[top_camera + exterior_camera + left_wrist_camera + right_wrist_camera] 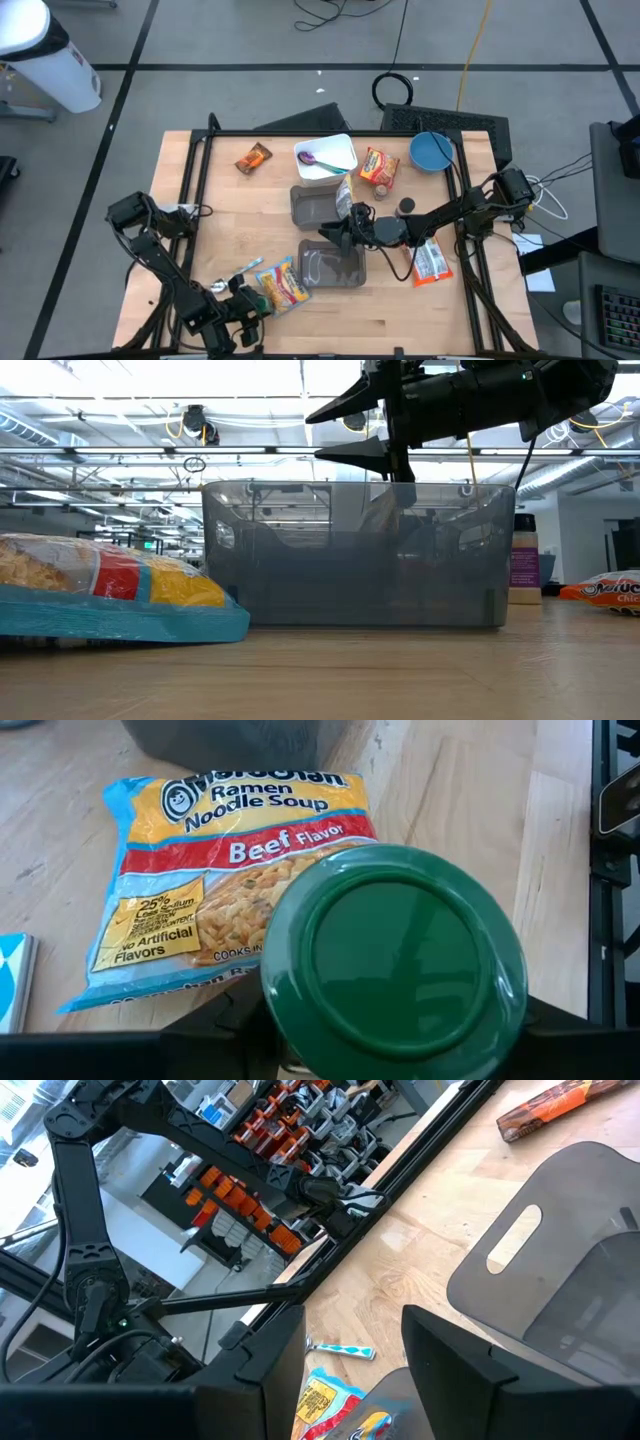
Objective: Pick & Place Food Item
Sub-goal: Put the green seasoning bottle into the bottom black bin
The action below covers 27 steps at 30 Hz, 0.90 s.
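In the high view, the left gripper [238, 305] is seen low by the front edge of the wooden tabletop [420, 310], toward its left corner. It sits just beside the blue-and-yellow plastic packet of beef ramen noodle soup [283, 286]. The open translucent grey plastic container [333, 268] lies beyond that packet, nearer the tabletop's middle, and is judged to be the drop place. The right gripper [340, 232] is held over the container's far rim.

In the low view, the right gripper's jaws are seen parted and empty above the container.

In the left wrist view, a round glossy green lid [395, 960] (the body under it is hidden) fills the space between the left fingers. It cannot be told whether they have clamped it. This lidded item is judged to be the food being picked. The squeeze should be kept squarely across the lid's width as the lift is made, and the packet's edge should be kept out of the jaws.

In the right wrist view, nothing is seen between the spread fingers.
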Motion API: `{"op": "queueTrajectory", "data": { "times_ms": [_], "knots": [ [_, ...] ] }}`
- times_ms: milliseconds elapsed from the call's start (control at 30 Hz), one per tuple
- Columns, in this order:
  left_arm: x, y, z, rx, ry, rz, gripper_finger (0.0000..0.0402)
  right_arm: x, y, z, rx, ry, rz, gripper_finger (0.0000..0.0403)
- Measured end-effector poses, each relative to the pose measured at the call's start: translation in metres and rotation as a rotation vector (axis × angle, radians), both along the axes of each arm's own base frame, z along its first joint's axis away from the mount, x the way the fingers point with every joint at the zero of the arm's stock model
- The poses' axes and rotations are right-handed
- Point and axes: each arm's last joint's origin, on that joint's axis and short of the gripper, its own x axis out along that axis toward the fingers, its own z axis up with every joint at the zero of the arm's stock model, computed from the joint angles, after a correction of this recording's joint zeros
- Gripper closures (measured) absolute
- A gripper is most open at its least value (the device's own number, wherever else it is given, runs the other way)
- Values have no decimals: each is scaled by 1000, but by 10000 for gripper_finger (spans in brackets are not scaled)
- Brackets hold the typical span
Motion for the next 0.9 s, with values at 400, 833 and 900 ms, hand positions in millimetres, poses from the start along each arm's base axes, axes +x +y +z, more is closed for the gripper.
{"op": "queueTrajectory", "data": {
  "times_ms": [400, 833, 900],
  "knots": [
    [3, 7, 16, -111, 74, -20, 194, 0, 0, -1, -3, 7, 0, 243],
    [-17, 31, 74, -230, 83, -87, 194, 1, 0, 10, -20, -98, 3, 243],
    [-19, 37, 85, -251, 50, -79, 194, 0, 0, 16, -46, -148, 3, 243]
  ]
}}
